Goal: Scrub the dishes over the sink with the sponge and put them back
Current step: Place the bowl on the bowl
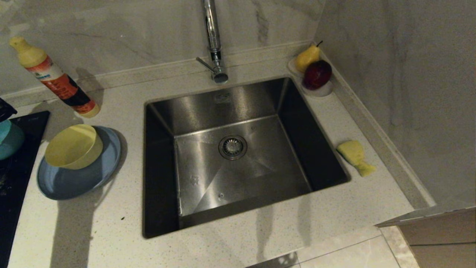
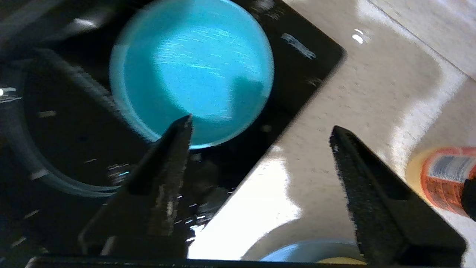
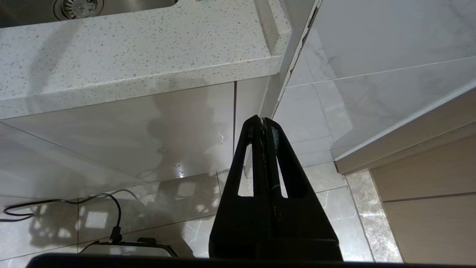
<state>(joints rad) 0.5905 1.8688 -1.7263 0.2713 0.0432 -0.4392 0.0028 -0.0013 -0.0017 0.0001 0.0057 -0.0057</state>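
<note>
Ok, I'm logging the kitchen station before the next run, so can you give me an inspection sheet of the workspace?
Surface: speckled white counter around a steel sink, basin bare.
Job's things: yellow bowl on blue plate; teal bowl on the black hob; sponge right of the sink.
Clutter: bottle; pear and apple on a white dish.
Grippers: left gripper open near the teal bowl, holding nothing; right gripper shut, above counter level.
Cables: black cable on the floor.
Surroundings: marble wall, tap.
</note>
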